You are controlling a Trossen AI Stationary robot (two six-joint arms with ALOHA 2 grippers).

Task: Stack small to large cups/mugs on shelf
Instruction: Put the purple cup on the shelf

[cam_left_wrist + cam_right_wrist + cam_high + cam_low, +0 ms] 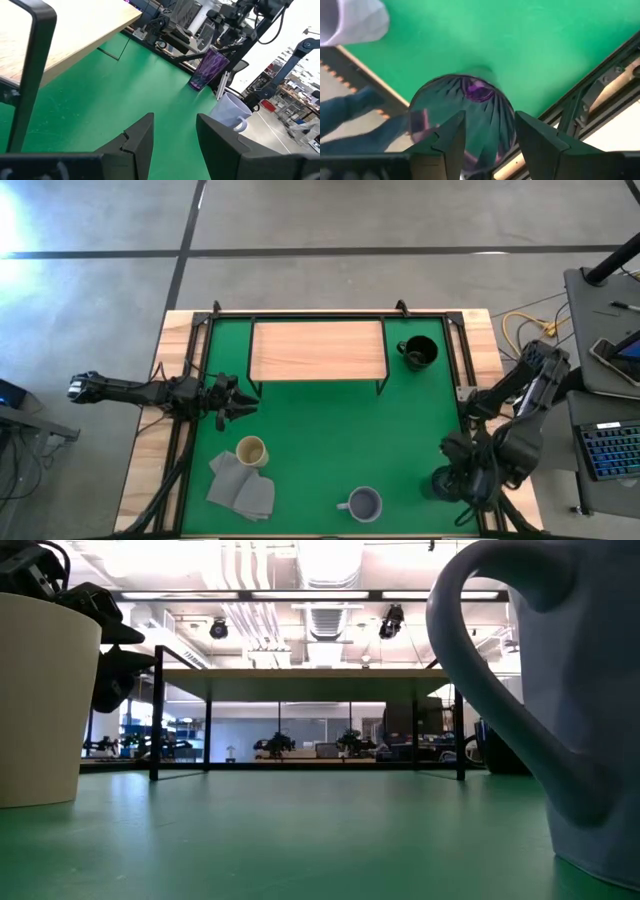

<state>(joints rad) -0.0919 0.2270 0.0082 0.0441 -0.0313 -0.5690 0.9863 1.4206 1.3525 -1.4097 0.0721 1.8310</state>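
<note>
1. Right hand (487,142) hangs over the purple tumbler (462,117) at the table's near right corner, fingers partly open above its rim, gripping nothing.
2. Lavender-grey mug (364,504) stands at the near edge, the tan cup (251,451) beside the grey cloth (240,486) toward the near left.
3. Left hand (238,399) waits at the left edge of the green mat (330,440), fingers apart and empty.
4. Black mug (418,352) stands just right of the bare shelf (318,349) at the far edge.
</note>
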